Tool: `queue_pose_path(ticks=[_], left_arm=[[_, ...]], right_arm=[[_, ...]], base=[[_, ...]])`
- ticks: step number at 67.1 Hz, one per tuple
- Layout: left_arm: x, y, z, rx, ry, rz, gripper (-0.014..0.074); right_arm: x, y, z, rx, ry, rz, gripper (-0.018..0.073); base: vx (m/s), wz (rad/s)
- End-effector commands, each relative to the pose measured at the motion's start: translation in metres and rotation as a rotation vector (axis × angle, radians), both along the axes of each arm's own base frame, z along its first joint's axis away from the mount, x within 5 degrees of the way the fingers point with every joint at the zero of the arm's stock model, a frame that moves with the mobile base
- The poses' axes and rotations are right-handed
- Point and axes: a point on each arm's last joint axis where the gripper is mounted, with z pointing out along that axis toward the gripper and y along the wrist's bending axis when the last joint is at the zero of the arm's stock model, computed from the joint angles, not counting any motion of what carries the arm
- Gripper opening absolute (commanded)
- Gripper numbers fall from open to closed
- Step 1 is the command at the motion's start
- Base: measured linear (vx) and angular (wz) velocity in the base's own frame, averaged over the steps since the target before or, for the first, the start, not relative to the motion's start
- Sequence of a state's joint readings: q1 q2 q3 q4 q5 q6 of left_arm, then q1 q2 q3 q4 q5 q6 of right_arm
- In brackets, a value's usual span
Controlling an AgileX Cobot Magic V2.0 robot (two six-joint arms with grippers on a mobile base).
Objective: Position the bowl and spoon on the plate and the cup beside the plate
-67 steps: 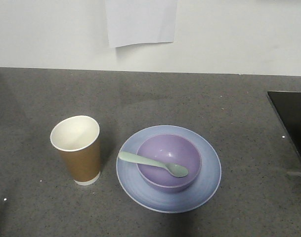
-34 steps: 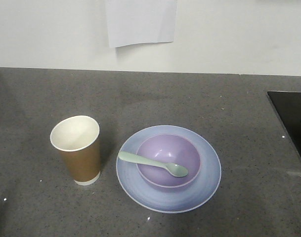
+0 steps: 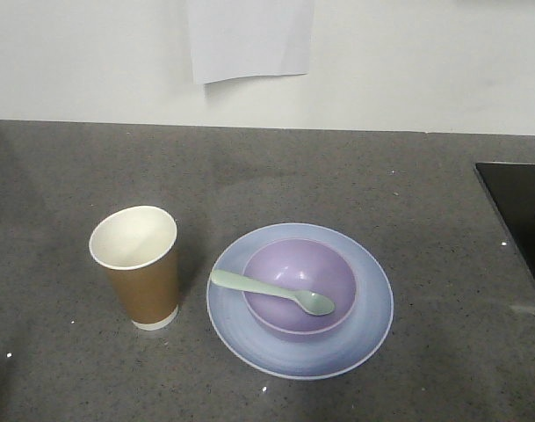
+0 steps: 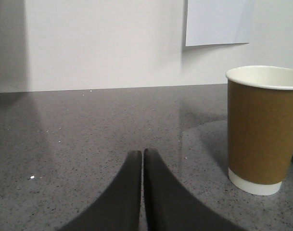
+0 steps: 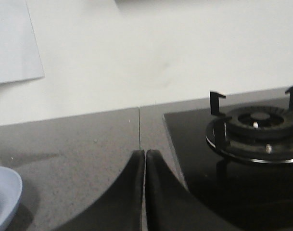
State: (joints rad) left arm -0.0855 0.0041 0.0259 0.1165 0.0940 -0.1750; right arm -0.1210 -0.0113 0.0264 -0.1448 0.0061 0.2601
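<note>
The lilac bowl [image 3: 300,286] sits in the middle of the pale blue plate [image 3: 369,303] on the grey counter. Across the bowl lies the mint-green spoon [image 3: 271,292], handle resting on its left rim, scoop inside. Just left of the plate stands the brown paper cup [image 3: 137,265], upright and apart from it. In the left wrist view the cup [image 4: 262,127] is at the right, and my left gripper [image 4: 142,153] is shut and empty, low over the counter to its left. My right gripper [image 5: 145,152] is shut and empty, with the plate's edge [image 5: 4,199] at the far left.
A black gas hob [image 5: 252,127] with a burner and pan supports lies right of my right gripper; its corner [image 3: 517,207] shows at the counter's right edge. A white wall with a taped sheet of paper [image 3: 249,37] backs the counter.
The bowl, spoon, plate and cup stand where they did a second ago. Only the shading on the counter shifts slightly.
</note>
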Motion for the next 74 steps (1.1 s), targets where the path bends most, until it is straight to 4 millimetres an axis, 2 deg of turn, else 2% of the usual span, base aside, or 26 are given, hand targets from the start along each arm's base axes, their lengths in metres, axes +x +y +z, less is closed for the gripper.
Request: queue_pose_path(ticks=[1,21,74], left_arm=[[0.0012,-0.0008,0.0083,-0.016,-0.061,-0.008,-0.0008],[0.0012,-0.0008,0.0083,-0.016,-0.061,-0.008,-0.0008],[0.0012,-0.0008,0.0083,-0.016,-0.061,-0.008,-0.0008]], right_arm=[[-0.0016,0.0021,0.0099,-0.063,-0.122,0.014,-0.0003],[-0.0028,0.0036,0.0154,-0.09,-0.183,0.024,-0.0003],[-0.0027,0.0035,0.0152,-0.07,-0.183,0.027,-0.0003]], base=[[0.0,0.0],[0.0,0.0],[0.0,0.0]])
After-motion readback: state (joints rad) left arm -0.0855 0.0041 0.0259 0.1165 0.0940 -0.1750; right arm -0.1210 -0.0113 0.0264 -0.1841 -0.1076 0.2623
